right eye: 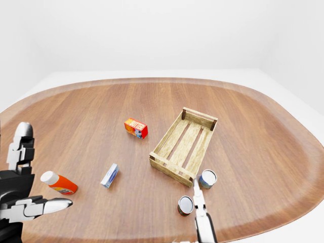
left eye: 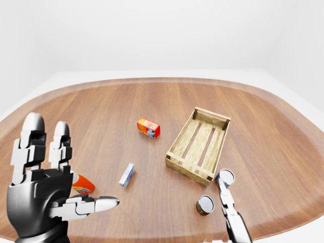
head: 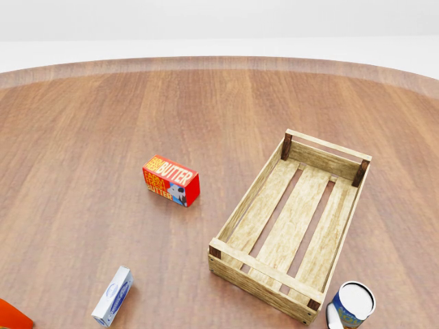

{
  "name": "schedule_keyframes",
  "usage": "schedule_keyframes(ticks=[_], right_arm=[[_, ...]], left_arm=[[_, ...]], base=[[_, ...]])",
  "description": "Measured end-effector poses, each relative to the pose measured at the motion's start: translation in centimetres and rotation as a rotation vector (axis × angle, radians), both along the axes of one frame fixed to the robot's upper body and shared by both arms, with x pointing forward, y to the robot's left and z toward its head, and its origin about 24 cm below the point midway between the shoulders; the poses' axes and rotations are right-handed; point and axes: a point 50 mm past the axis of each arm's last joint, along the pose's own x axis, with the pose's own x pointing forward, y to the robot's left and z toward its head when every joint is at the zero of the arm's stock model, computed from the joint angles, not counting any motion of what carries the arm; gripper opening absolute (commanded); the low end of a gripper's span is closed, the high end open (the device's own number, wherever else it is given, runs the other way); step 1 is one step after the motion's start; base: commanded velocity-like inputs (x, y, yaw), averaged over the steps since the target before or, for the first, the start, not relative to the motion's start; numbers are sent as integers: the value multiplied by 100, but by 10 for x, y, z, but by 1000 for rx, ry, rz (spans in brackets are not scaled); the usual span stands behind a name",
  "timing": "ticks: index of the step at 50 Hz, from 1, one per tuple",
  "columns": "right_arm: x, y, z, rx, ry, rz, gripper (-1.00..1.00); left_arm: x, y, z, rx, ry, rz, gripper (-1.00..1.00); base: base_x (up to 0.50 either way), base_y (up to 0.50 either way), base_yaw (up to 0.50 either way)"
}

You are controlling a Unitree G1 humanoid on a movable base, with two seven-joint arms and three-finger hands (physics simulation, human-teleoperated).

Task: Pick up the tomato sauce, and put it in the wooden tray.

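Reach stage: tomato sauce can point(left eye: 205, 205) lies below the wooden tray point(left eye: 199, 144), ungrasped; right hand point(left eye: 230, 210), grip unclear, sits beside it; left hand point(left eye: 43, 192) spread, empty; next, close fingers round the can and lift.
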Motion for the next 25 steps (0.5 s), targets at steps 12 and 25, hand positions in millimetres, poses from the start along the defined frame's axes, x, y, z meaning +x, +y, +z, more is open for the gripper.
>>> schedule_keyframes(ticks=[12,25], right_arm=[[-2,0,-4,-4,17,-3,100],[-2,-2,-9,-4,34,-6,100]], left_arm=[[0,0,0,0,1,-1,100],[-1,-1,0,-1,3,-3,100]], base=[[0,0,0],[0,0,0]])
